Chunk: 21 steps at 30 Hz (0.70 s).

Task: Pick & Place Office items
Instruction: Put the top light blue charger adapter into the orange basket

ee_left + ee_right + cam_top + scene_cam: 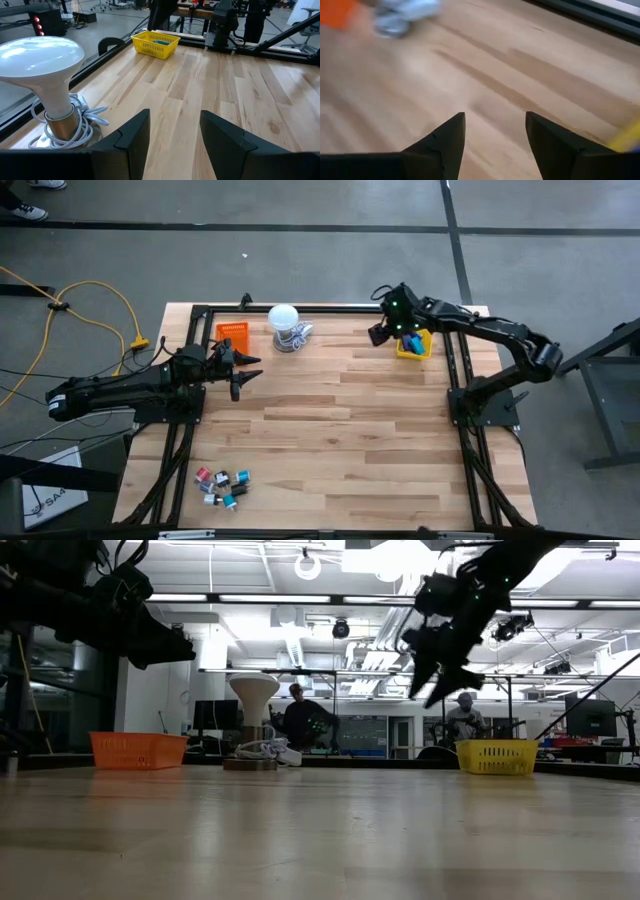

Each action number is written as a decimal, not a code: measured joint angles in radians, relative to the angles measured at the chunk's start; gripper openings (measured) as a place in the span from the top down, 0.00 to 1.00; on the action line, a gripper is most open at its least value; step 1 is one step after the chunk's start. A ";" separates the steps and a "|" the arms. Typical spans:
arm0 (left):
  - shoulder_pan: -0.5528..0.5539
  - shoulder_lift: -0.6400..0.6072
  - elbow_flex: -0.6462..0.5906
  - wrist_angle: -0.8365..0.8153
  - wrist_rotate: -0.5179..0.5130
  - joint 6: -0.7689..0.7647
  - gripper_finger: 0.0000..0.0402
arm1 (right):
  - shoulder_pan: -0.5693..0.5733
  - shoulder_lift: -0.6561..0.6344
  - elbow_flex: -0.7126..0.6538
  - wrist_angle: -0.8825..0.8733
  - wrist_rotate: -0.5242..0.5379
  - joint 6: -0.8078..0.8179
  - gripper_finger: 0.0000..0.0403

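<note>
Office items [222, 485] lie clustered near you; right tool [385, 330] hangs released beside the yellow tray [421, 348], left tool [245, 370] released too.

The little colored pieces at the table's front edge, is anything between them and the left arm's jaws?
No, nothing visible. Only bare table lies between the left gripper, jaws open, and the little pieces. The lamp and orange tray sit behind it.

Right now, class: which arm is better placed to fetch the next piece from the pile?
Probably left: its open pincer is on the office items' side; the right pincer hangs by the yellow tray.
</note>
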 joint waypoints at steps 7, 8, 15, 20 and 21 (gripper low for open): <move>0.000 0.000 0.000 0.000 0.000 0.000 0.58 | 0.173 0.000 0.000 0.244 -0.066 -0.028 0.52; 0.000 0.000 0.000 0.000 0.000 0.000 0.58 | 0.200 0.000 0.000 0.275 -0.065 -0.050 0.52; 0.000 0.000 0.000 0.000 0.000 0.000 0.58 | 0.369 0.000 0.000 0.437 -0.011 -0.164 0.52; 0.000 0.000 0.000 0.000 0.000 0.000 0.58 | 0.462 0.000 0.000 0.486 0.050 -0.181 0.52; 0.000 0.000 0.000 0.000 0.000 0.000 0.58 | 0.478 0.000 0.000 0.489 0.060 -0.181 0.52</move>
